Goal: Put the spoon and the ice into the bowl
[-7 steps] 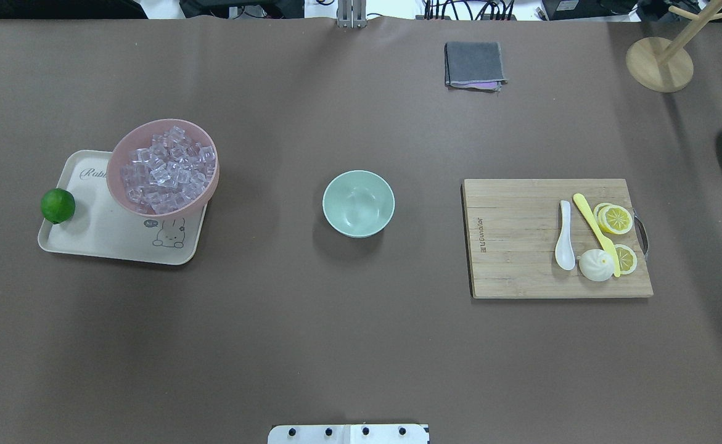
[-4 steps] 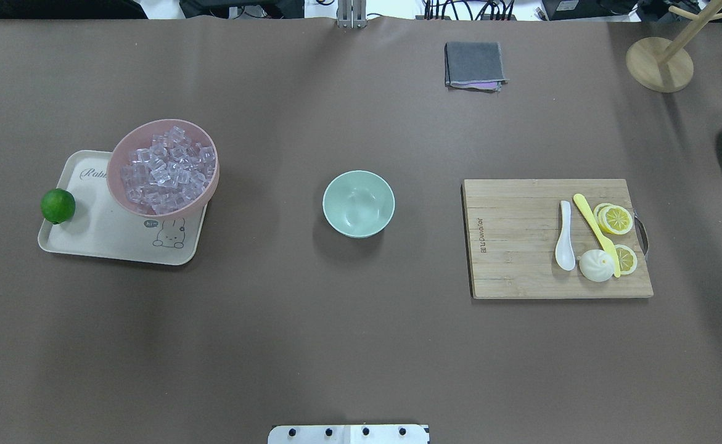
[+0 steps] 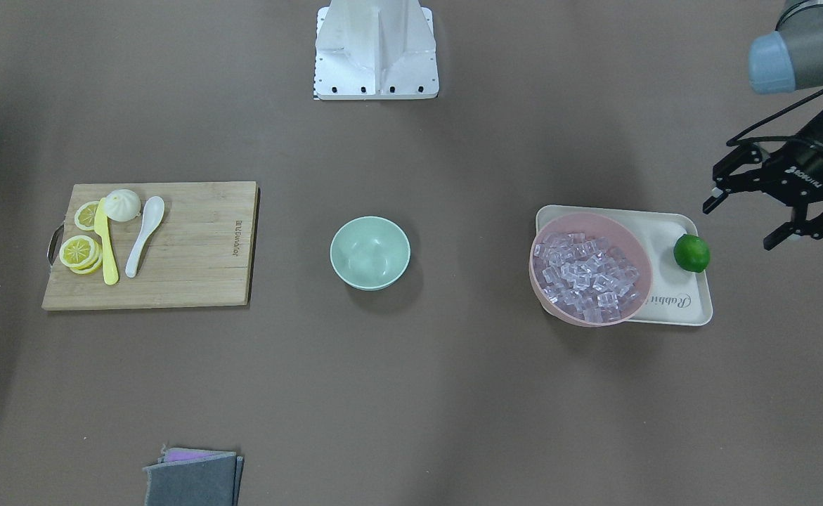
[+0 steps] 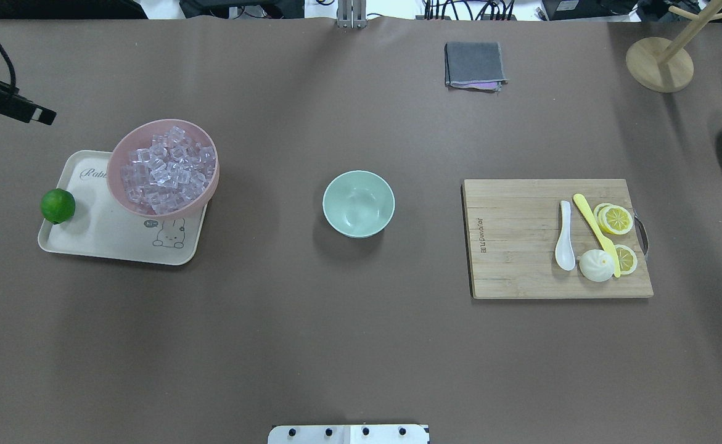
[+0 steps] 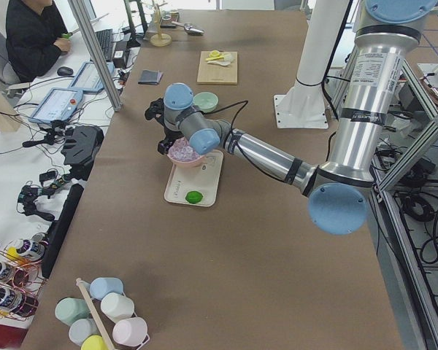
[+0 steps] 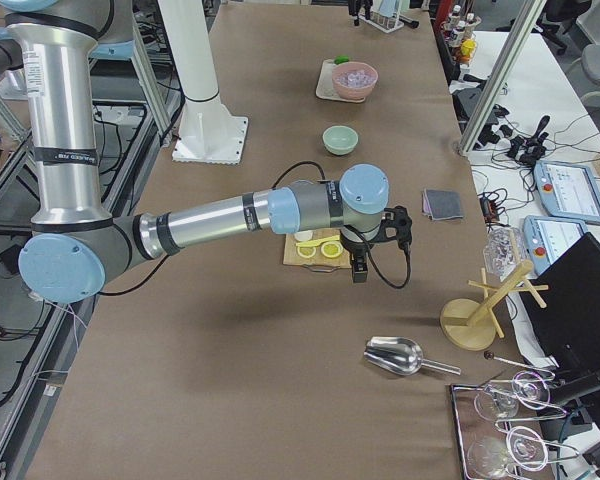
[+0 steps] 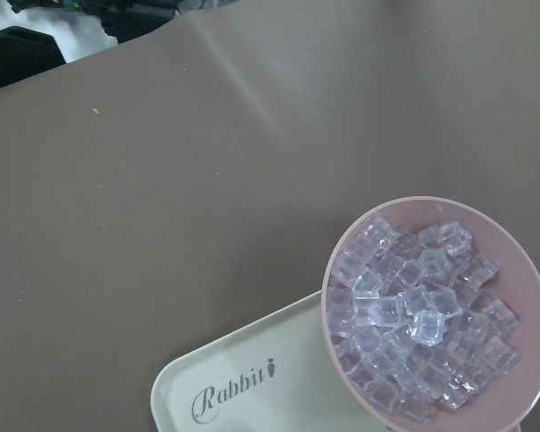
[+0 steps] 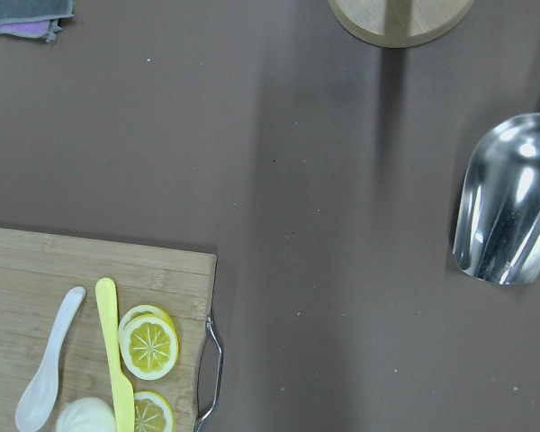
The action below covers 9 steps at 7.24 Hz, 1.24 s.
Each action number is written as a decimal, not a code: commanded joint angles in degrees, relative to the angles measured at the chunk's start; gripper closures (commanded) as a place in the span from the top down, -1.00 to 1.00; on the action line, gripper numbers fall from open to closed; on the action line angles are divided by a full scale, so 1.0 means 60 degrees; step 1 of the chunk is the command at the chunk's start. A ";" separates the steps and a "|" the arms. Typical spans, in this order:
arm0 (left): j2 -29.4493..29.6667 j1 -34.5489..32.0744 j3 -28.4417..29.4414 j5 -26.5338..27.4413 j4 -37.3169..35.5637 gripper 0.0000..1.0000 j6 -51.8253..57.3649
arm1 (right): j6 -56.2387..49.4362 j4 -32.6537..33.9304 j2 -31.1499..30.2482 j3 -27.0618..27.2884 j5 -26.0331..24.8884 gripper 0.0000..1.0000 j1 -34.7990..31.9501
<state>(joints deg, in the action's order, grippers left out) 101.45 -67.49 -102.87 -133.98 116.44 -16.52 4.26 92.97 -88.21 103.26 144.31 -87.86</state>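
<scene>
A robotics lab — seated operator [image 5: 31, 35], teach pendants [image 6: 570, 192], aluminium framing [image 5: 93, 52].

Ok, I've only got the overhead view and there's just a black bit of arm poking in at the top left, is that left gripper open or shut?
Observer: Open; the front-facing view shows the left gripper spread wide, holding nothing.
Operator: Is it over the ice?
Observer: Not centred; its wrist camera has the ice in the pink bowl low at the frame's right.
Operator: And the right arm? I see none of it.
Observer: The right-side view shows the right gripper hanging by the cutting board; it is open.
</scene>
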 commanded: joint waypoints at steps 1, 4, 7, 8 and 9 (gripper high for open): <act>0.0157 0.1208 0.0107 0.1055 0.0876 0.96 -0.0712 | 0.0458 -0.0757 -0.0122 -0.0115 0.0161 1.00 0.0183; 0.0758 0.2646 0.0547 0.2139 0.1189 0.93 -0.1334 | 0.1945 -0.1005 0.0169 -0.0057 0.0075 1.00 0.0768; 0.0729 0.2796 0.0956 0.2188 0.1642 0.94 -0.1319 | 0.4277 -0.2525 0.0171 -0.0071 -0.0628 1.00 0.1894; 0.0729 0.2810 0.1219 0.2188 0.1963 0.93 -0.1334 | 0.4705 -0.2835 0.0171 -0.0042 -0.0905 1.00 0.2203; 0.0743 0.2811 0.1367 0.2188 0.2096 0.93 -0.1348 | 0.4999 -0.3070 0.0185 -0.0056 -0.0966 1.00 0.2453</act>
<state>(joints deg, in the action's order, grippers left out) 105.85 -50.69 -96.05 -120.87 127.59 -24.51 31.24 76.78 -87.17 102.91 139.57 -75.33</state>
